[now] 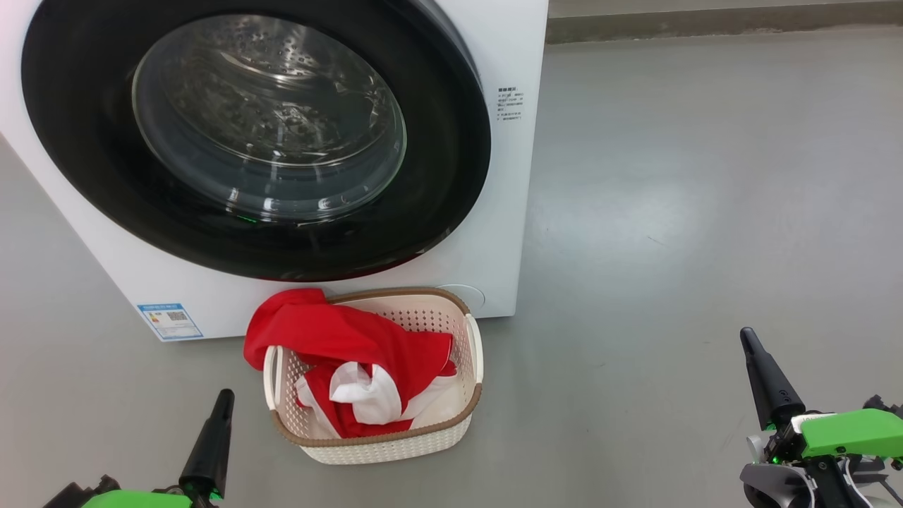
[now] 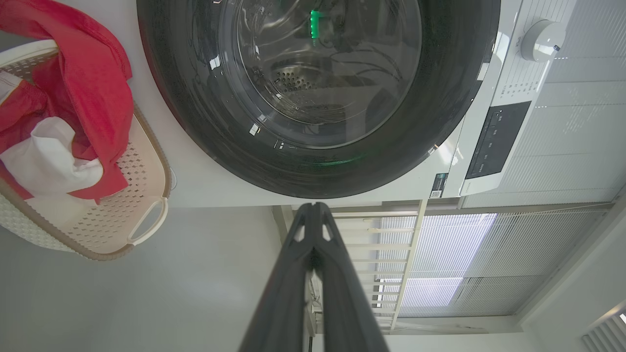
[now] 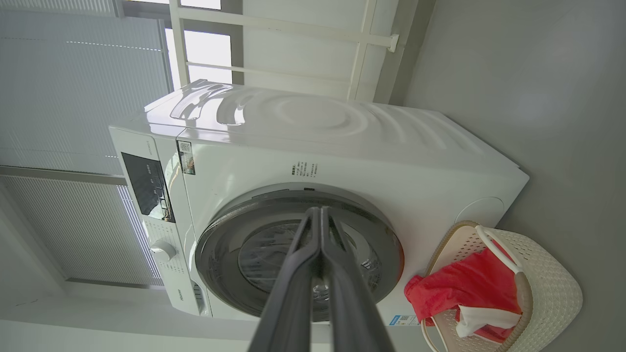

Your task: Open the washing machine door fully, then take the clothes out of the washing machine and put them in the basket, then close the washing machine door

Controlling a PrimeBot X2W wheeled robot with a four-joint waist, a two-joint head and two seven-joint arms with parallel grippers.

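Note:
The washing machine (image 1: 487, 212) stands at the upper left, and its round black-rimmed door (image 1: 254, 134) lies closed flat against the front. Just below it on the floor sits the cream basket (image 1: 462, 416) holding the red and white clothes (image 1: 338, 353), with one red fold hanging over the far left rim. My left gripper (image 1: 215, 423) is low at the bottom left, shut and empty, a short way left of the basket. My right gripper (image 1: 758, 367) is at the bottom right, shut and empty, well clear of the basket. The door (image 2: 313, 93) and the clothes (image 3: 464, 288) also show in the wrist views.
Bare grey floor (image 1: 705, 212) stretches to the right of the machine, up to a low skirting (image 1: 705, 21) along the back. A blue label sticker (image 1: 169, 321) is on the machine's lower front. The control panel and knob (image 2: 543, 39) show in the left wrist view.

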